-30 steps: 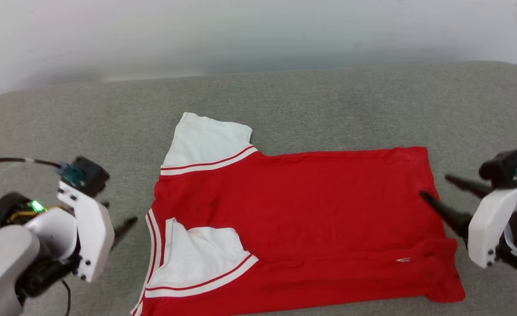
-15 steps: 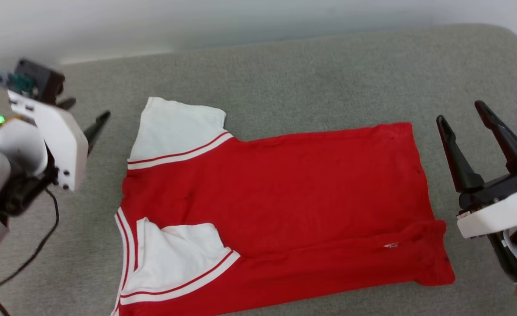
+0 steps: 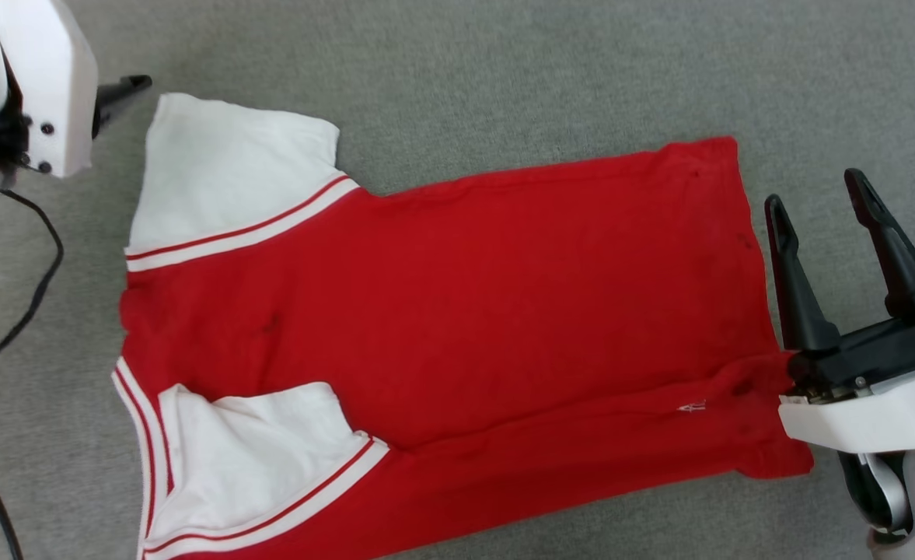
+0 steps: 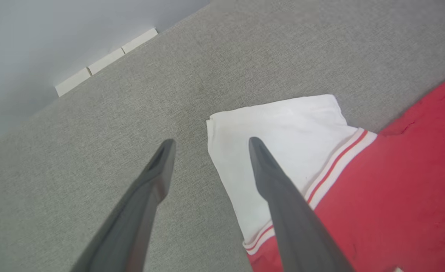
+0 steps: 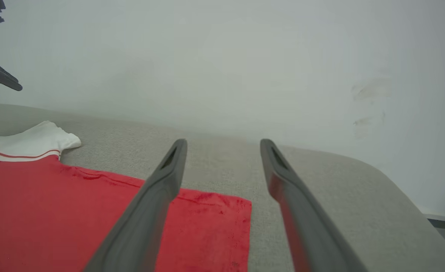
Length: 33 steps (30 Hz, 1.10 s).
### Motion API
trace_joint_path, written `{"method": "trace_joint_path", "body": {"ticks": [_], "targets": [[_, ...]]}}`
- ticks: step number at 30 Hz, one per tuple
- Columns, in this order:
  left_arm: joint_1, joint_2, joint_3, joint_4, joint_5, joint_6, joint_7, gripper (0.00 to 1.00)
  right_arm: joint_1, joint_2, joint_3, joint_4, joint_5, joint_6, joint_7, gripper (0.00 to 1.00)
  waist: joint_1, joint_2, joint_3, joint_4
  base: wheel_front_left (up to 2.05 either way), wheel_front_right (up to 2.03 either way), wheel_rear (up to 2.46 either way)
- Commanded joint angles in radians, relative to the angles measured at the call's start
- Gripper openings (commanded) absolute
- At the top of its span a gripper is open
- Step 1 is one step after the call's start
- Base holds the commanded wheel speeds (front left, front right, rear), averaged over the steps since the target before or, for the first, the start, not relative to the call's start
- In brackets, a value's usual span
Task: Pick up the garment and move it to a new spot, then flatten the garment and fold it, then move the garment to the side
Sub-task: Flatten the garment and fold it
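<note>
Garment (image 3: 441, 311) lies spread on grey cushion (image 3: 504, 78), left fingers (image 4: 282, 196) open at sleeve (image 3: 224, 163) edge, right fingers (image 3: 795, 288) open beside hem (image 3: 745, 233)

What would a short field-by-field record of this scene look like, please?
garment: red jersey, spread out, plain face up
surface: grey fabric, under the whole jersey
far sleeve: white, lying flat and extended
near sleeve: white, folded in over the red body
left gripper: open, at the far sleeve's outer edge, holding nothing
right gripper: open, beside the hem end, holding nothing
cable: black, trailing over the surface on the left
</note>
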Motion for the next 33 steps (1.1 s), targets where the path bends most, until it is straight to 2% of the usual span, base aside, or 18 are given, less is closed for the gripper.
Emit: {"method": "trace_joint_path", "body": {"ticks": [1,6,15,16,21,24,28,33], "targets": [[-0.019,0.0,-0.003,0.003,-0.01,-0.003,0.026,1.0,-0.008,0.008,0.002,-0.008,-0.007,-0.001,-0.004,1.0,-0.0001,0.0,0.051,-0.026,0.0,0.0,0.0],[-0.08,-0.009,-0.017,0.023,-0.042,0.008,0.167,1.0,-0.039,0.013,0.014,-0.014,-0.01,-0.001,-0.004,1.0,-0.0001,0.0,0.122,-0.046,0.0,0.0,0.0],[-0.065,0.006,-0.079,0.046,-0.048,-0.014,0.283,1.0,-0.087,0.014,0.028,0.01,-0.017,-0.001,-0.004,1.0,-0.0001,0.0,0.177,-0.064,0.0,0.0,0.0],[-0.05,0.011,-0.086,0.04,-0.055,-0.026,0.277,0.0,-0.103,0.009,0.025,0.025,-0.015,-0.001,-0.005,1.0,-0.0001,0.0,0.171,-0.06,0.0,0.0,0.0],[-0.069,0.004,-0.07,0.037,-0.058,-0.038,0.221,0.0,-0.143,-0.024,0.004,0.04,-0.017,-0.001,0.004,1.0,-0.0001,0.0,0.134,-0.045,0.0,0.0,0.0],[-0.074,-0.001,-0.076,0.028,-0.055,-0.044,0.191,0.0,-0.191,-0.078,0.002,0.042,-0.023,-0.001,0.054,1.0,-0.0001,0.0,0.1,-0.032,0.0,0.0,0.0],[-0.059,-0.007,-0.099,0.005,-0.048,-0.049,0.148,0.0,-0.26,-0.19,0.058,0.056,0.012,-0.001,0.241,1.0,-0.0001,0.0,0.052,-0.009,0.0,0.0,0.0],[-0.042,-0.017,-0.142,-0.055,-0.046,-0.05,0.099,0.0,-0.358,-0.34,0.165,0.076,0.158,-0.001,0.552,1.0,-0.0001,0.0,0.012,0.025,0.0,0.0,0.0]]}}
